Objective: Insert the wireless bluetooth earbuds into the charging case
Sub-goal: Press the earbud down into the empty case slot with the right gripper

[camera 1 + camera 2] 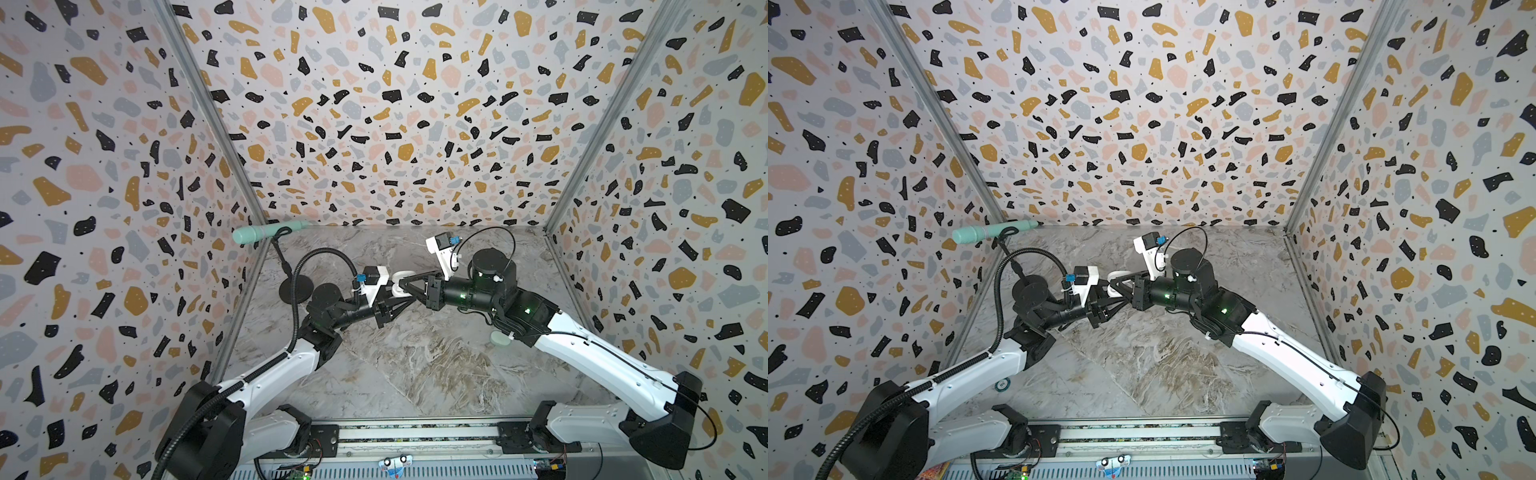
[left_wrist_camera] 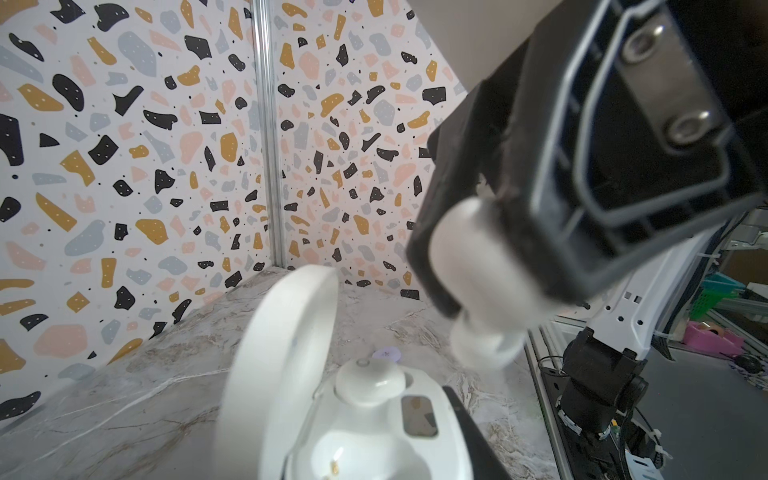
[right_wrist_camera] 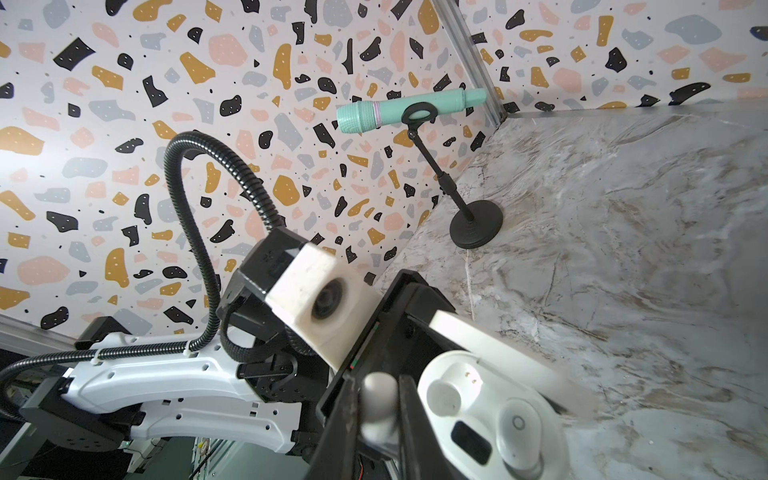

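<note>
**Seating the held earbud in the open case**

Over the middle of the counter (image 1: 415, 374), the left gripper (image 1: 401, 298) is closed partway on the charging case (image 2: 374, 428). Whether the case touches the counter I cannot tell. The right gripper (image 3: 376, 415) is pinched tight on a white earbud (image 2: 473, 282), which hangs just beside the case and apart from it.

To do this step well, I judge the left gripper should hold the case steady. The right one should turn the earbud so its narrow end points into the empty socket (image 2: 328, 444). It should then come down square, clear of the raised lid (image 2: 282, 353), and let go only once the earbud settles.

The counter is smooth, glossy grey marble pattern. The case is a rounded pebble of slick white plastic, and its lid is a shallow dome swung up on a hinge. A second earbud (image 2: 370, 380) sits in its socket, a small glossy button shape. The held one is bean-like with a stubby tip, and it could slip or tilt in the pinch. Two tiny gold contacts (image 2: 334, 467) glint in the empty hollow.
</note>
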You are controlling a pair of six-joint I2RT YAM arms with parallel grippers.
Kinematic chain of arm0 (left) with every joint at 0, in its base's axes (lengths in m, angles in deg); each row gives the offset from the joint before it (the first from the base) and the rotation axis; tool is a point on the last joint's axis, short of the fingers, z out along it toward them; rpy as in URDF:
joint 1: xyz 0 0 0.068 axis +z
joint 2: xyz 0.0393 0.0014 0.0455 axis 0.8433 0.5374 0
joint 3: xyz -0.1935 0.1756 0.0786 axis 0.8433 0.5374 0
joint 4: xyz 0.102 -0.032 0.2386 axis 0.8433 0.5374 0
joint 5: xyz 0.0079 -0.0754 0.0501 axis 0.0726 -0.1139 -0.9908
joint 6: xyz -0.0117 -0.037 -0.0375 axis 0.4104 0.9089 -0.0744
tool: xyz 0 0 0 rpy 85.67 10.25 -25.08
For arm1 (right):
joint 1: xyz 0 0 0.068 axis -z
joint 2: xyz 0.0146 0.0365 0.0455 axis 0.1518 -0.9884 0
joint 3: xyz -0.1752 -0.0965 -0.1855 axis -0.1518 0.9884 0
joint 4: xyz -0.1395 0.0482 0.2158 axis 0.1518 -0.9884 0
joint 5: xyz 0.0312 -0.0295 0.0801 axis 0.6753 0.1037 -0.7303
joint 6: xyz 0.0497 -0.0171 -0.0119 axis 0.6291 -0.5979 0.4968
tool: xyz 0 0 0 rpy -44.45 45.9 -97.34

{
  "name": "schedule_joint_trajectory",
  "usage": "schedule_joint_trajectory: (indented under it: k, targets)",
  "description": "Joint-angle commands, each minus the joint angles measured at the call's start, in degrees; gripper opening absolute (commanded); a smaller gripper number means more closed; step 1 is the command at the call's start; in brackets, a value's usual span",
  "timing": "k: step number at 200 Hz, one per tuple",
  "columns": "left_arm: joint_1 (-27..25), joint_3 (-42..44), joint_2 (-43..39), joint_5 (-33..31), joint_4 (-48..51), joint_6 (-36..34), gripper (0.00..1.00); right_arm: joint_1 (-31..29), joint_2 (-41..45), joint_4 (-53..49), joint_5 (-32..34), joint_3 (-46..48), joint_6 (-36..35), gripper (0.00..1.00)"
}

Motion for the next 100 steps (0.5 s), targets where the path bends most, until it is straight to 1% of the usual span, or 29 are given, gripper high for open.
schedule_joint_trajectory:
  k: [1,100]
  targets:
    - [-0.37,-0.10,-1.60,0.05,-3.55,-0.96,0.13,-0.34,-0.39,1.69,-0.64,0.45,0.67,0.11]
    - [-0.38,-0.10,-2.93,-0.17,-2.18,-2.29,0.13,-1.15,-2.11,2.58,-1.55,0.44,1.46,0.11]
